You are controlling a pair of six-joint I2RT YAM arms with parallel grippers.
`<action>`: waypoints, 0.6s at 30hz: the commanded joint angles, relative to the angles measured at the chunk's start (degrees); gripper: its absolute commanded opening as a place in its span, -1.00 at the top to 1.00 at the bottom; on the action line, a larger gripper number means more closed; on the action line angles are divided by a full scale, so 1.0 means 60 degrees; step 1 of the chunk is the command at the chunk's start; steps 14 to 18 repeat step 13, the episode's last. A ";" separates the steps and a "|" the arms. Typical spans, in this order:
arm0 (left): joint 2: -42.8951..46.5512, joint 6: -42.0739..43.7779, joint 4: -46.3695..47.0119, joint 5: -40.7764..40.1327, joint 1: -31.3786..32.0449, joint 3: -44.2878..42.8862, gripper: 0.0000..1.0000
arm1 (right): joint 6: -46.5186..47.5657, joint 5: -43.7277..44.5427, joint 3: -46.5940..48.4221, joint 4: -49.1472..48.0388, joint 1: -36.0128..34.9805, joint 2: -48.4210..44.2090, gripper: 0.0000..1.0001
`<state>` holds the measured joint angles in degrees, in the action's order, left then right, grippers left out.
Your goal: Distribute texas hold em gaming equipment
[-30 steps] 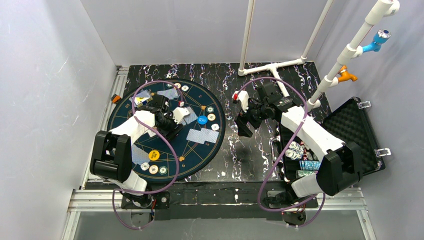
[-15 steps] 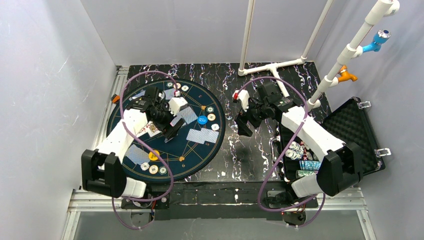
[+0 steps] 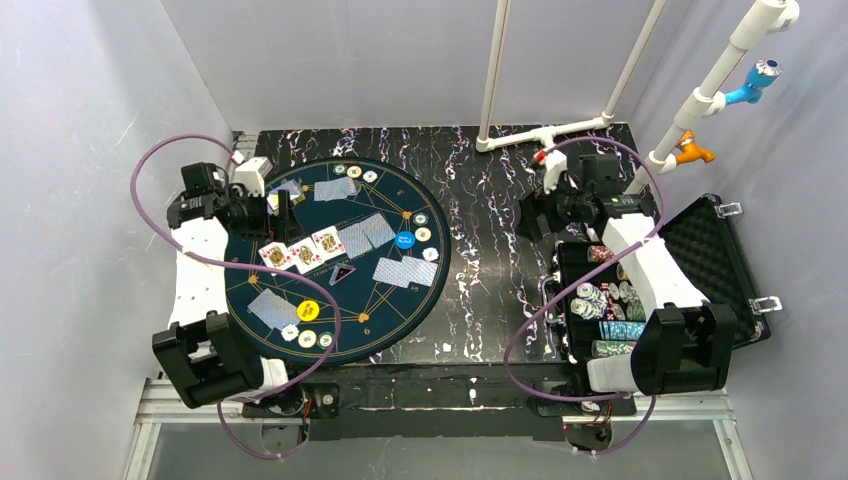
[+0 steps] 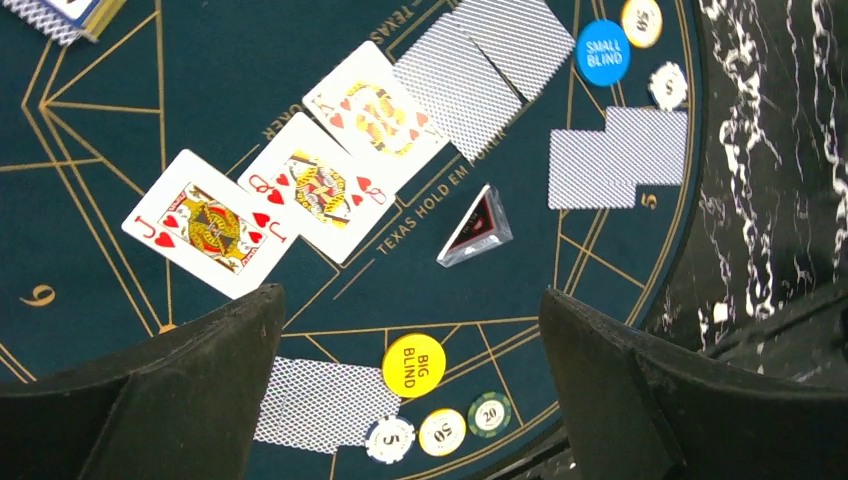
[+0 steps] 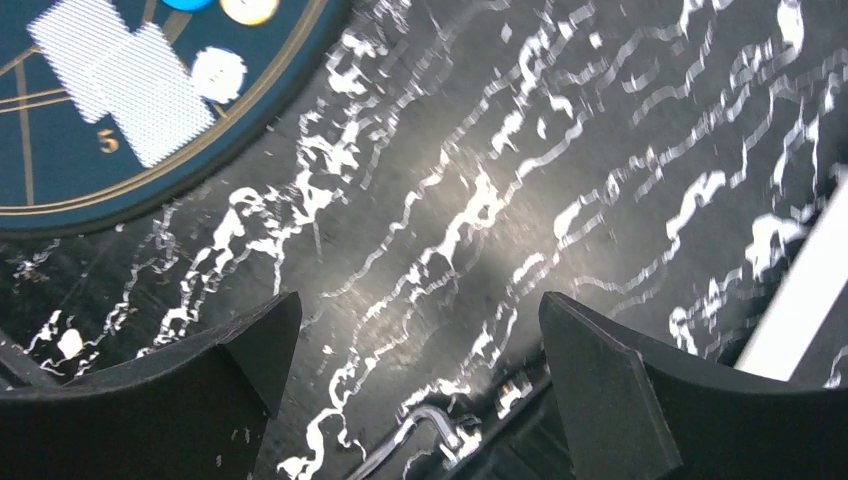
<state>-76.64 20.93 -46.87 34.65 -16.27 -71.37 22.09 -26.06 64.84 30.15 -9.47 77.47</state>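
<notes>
On the round blue mat [image 3: 392,312] three face-up cards lie in a row: jack [image 4: 210,222], queen [image 4: 318,187] and king [image 4: 375,115] of hearts, in the top view at the mat's left-middle [image 3: 303,252]. Face-down card pairs [image 4: 617,157] [image 4: 325,403] lie around them. The blue small-blind disc [image 4: 603,52], the yellow big-blind disc [image 4: 414,365] and several chips [image 4: 441,432] rest on the mat. My left gripper [image 4: 410,300] hangs open and empty above the mat's left edge [image 3: 280,213]. My right gripper [image 5: 420,305] is open over bare table [image 3: 530,220].
The open black case [image 3: 705,250] at right holds stacked chips [image 3: 603,300]; its latch [image 5: 440,425] shows under my right gripper. A clear triangular marker [image 4: 476,228] lies mid-mat. A card deck [image 4: 60,15] sits at the mat's far left. White pipes [image 3: 545,135] stand behind.
My left gripper has opened and drawn back from the mat's middle to its far-left edge, uncovering the three face-up cards. My right arm has swung right, toward the case.
</notes>
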 commanded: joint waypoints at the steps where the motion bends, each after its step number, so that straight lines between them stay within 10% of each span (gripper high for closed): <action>1: 0.0385 -0.1072 0.0842 0.0172 -0.0447 0.0621 -0.97 | -0.0433 -0.0100 -0.0786 -0.0798 0.0723 -0.0364 -0.96; 18: 0.0808 -0.1551 0.1674 -0.0196 -0.0471 0.1614 -0.97 | -0.0419 0.0323 -0.1935 -0.1192 0.0759 -0.1250 -0.96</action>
